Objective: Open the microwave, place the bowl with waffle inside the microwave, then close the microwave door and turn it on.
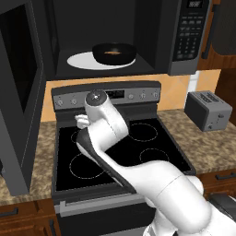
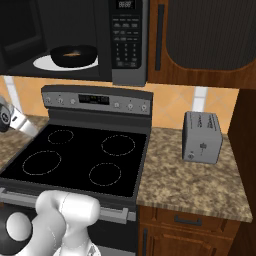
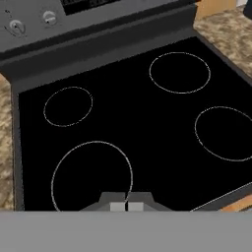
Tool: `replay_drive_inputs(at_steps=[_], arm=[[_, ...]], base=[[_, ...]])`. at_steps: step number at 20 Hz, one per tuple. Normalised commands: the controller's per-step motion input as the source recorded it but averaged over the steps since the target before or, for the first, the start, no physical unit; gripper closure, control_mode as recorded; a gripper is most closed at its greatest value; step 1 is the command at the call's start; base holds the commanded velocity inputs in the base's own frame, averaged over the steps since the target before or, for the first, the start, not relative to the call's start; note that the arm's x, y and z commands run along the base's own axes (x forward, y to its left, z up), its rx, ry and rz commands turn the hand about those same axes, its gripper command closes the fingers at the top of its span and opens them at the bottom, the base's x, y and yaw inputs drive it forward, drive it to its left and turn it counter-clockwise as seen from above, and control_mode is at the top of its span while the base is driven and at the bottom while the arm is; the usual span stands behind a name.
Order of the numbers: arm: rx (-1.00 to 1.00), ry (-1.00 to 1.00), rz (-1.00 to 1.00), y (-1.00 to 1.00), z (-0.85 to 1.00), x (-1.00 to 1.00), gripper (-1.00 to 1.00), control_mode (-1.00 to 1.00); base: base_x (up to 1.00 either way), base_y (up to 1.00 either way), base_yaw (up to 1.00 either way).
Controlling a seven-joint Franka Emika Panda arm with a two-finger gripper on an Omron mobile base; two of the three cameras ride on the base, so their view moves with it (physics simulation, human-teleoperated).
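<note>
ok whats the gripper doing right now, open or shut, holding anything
gripper: closed, nothing between its fingertips, hanging over the stove top.

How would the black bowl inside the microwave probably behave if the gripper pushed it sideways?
The bowl looks shallow and wide, so it would probably slide rather than tip. It sits on the smooth white turntable, which may let it slip easily. The waffle lies flat inside it and would likely stay in.

Bowl [image 1: 114, 53] inside microwave [image 1: 120, 37] above stove [image 1: 115, 147]; toaster [image 1: 208, 110] apparently right of stove.
</note>
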Motion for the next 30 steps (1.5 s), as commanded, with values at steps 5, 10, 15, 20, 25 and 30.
replay_drive_inputs(at_steps=[5, 10, 15, 20, 25, 30], arm=[[-0.55, 0.00, 0.28, 0.04, -0.23, 0.06, 1.00, -1.00], [-0.69, 0.00, 0.18, 0.06, -0.28, -0.04, 1.00, -1.00], [-0.59, 0.00, 0.07, 0.26, -0.22, -0.18, 1.00, -1.00], [-0.34, -0.04, 0.03, 0.35, -0.03, -0.33, 1.00, -1.00], [-0.37, -0.01, 0.00, 0.26, 0.04, -0.60, 1.00, -1.00], [-0.24, -0.13, -0.01, 0.15, 0.47, -0.65, 1.00, -1.00]], base=[[0.00, 0.00, 0.00], [0.00, 0.00, 0.00], [0.00, 0.00, 0.00], [0.00, 0.00, 0.00], [0.00, 0.00, 0.00], [0.00, 0.00, 0.00]])
